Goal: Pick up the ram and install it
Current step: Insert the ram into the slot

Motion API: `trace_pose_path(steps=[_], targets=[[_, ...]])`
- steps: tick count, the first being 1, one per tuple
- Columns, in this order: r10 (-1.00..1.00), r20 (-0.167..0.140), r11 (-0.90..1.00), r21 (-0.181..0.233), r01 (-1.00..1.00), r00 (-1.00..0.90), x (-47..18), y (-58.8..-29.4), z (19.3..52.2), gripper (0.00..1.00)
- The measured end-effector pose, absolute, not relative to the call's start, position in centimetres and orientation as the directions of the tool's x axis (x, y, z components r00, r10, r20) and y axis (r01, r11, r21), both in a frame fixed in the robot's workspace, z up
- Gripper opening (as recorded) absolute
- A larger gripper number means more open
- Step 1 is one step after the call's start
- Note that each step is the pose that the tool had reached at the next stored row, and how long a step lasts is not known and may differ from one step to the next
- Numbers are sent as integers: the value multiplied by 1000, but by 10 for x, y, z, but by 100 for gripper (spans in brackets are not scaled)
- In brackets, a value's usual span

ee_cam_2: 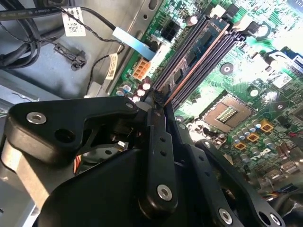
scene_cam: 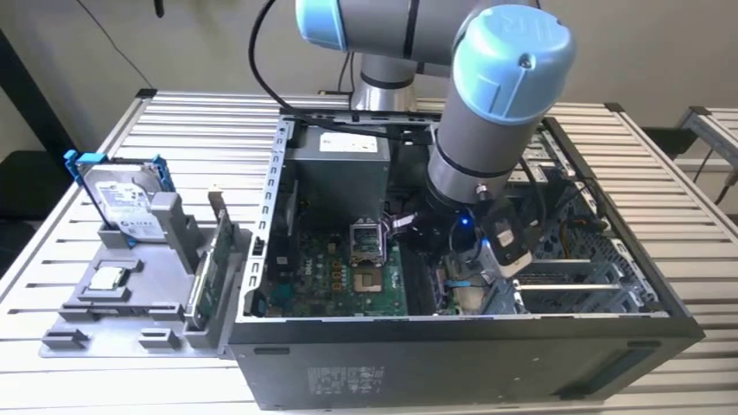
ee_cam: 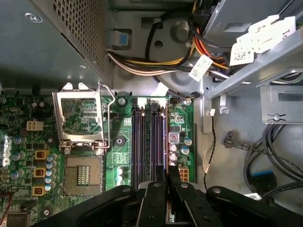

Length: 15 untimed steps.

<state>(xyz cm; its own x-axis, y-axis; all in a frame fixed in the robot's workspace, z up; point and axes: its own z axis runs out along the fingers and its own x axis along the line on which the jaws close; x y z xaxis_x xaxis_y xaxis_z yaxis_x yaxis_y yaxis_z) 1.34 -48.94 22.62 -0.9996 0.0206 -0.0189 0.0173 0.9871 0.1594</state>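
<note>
The ram [ee_cam_2: 204, 43], a long dark blue-black stick with black chips, stands on edge in one of the memory slots [ee_cam: 144, 142] on the green motherboard [scene_cam: 334, 281], inside the open computer case [scene_cam: 461, 363]. My gripper [ee_cam_2: 158, 101] reaches down into the case beside the board, seen in the exterior view as gripper [scene_cam: 459, 259]. Its black fingers [ee_cam: 158, 174] are shut on the middle of the ram, directly over the slot row. The stick lies along the slot; how deep it sits I cannot tell.
The empty processor socket [ee_cam: 83, 175] with its raised metal frame [ee_cam: 80, 118] lies beside the slots. Cable bundles [ee_cam: 156, 61] and a drive bay [ee_cam: 255, 71] crowd the slots' far end. Outside the case, a grey rack [scene_cam: 127, 303] holds a silver hard drive [scene_cam: 121, 203] and a green card [scene_cam: 213, 268].
</note>
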Motion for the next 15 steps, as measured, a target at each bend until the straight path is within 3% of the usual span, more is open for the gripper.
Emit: trace_pose_path(steps=[15], targets=[[29,-14,981,194,26,-999,13,-497,223,15]])
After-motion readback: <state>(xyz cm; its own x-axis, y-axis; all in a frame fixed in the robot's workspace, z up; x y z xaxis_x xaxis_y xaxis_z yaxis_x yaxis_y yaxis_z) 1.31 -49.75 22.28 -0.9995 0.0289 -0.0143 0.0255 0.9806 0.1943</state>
